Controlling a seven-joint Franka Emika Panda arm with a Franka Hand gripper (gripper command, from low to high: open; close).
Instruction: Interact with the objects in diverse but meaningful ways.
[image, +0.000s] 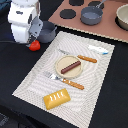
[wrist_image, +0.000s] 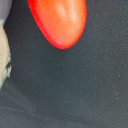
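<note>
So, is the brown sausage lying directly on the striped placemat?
No, the brown sausage lies on the round tan plate, which sits on the striped placemat.

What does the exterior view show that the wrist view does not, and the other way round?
Only the exterior view shows the placemat with a plate, the sausage on it, a fork, a knife, the bread loaf, a pot on the toy stove, and the arm itself. Only the wrist view shows the tomato's glossy skin up close. Both share the tomato on the dark table.
</note>
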